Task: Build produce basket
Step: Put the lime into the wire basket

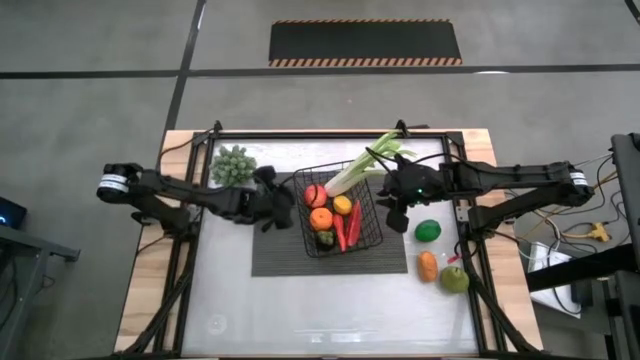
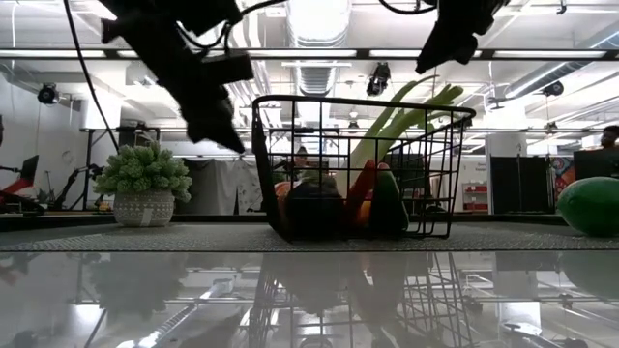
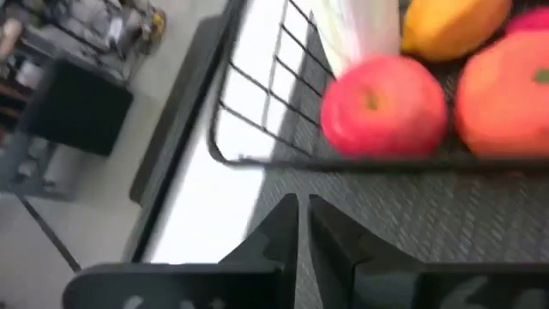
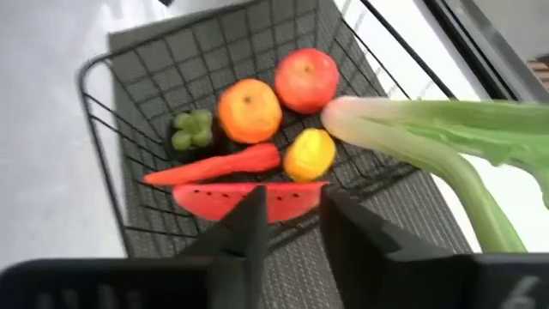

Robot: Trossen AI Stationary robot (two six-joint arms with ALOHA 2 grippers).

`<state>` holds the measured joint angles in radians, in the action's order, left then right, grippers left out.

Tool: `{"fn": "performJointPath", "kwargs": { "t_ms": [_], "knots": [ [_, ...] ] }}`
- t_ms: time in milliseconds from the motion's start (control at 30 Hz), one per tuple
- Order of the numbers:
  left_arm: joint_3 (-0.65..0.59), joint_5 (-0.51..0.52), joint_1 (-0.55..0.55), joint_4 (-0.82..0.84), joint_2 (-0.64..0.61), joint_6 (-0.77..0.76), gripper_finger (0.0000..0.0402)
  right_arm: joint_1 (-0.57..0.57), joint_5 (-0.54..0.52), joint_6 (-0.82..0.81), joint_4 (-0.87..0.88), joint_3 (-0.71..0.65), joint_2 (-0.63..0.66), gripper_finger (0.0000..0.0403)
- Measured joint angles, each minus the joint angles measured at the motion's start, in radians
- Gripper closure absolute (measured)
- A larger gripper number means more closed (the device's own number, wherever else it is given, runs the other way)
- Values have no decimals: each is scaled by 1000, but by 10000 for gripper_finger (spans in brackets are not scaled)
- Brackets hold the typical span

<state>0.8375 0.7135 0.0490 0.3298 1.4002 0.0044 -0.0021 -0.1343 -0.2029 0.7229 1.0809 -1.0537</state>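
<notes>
The black wire basket [image 1: 335,215] stands on a dark ribbed mat [image 1: 280,255]. In it lie a red apple [image 4: 305,79], an orange [image 4: 249,110], a yellow lemon [image 4: 309,154], a red chili [image 4: 214,167], a watermelon slice [image 4: 249,199] and a dark piece with green [image 4: 190,129]. The leek [image 1: 368,165] has its white end in the basket and leans out over the far right rim. My left gripper [image 1: 282,200] is shut and empty, just left of the basket and above the mat. My right gripper [image 1: 390,205] is open and empty, above the basket's right rim.
A green round fruit [image 1: 427,231], an orange piece [image 1: 428,266] and a green pear-like fruit [image 1: 455,279] lie on the table right of the mat. A small potted green plant [image 1: 232,165] stands at the far left. The glossy table front [image 1: 320,310] holds nothing else.
</notes>
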Motion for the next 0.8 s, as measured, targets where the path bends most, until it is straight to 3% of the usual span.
{"fn": "performJointPath", "kwargs": {
  "t_ms": [200,533,667,733,800],
  "knots": [
    [-2,-54,-77,-152,0,177,400,0,-8,4,-1,-2,-19,388],
    [-16,-21,-130,-157,-1,186,400,0,-5,-50,15,-2,-13,390],
    [-12,24,-120,-155,-38,185,400,0,3,-155,145,40,-7,390],
    [1,-28,-97,-157,-66,185,400,0,3,-223,227,60,-6,390],
    [14,-162,-69,-162,-99,186,400,0,18,-293,301,65,-5,390]
  ]
}}
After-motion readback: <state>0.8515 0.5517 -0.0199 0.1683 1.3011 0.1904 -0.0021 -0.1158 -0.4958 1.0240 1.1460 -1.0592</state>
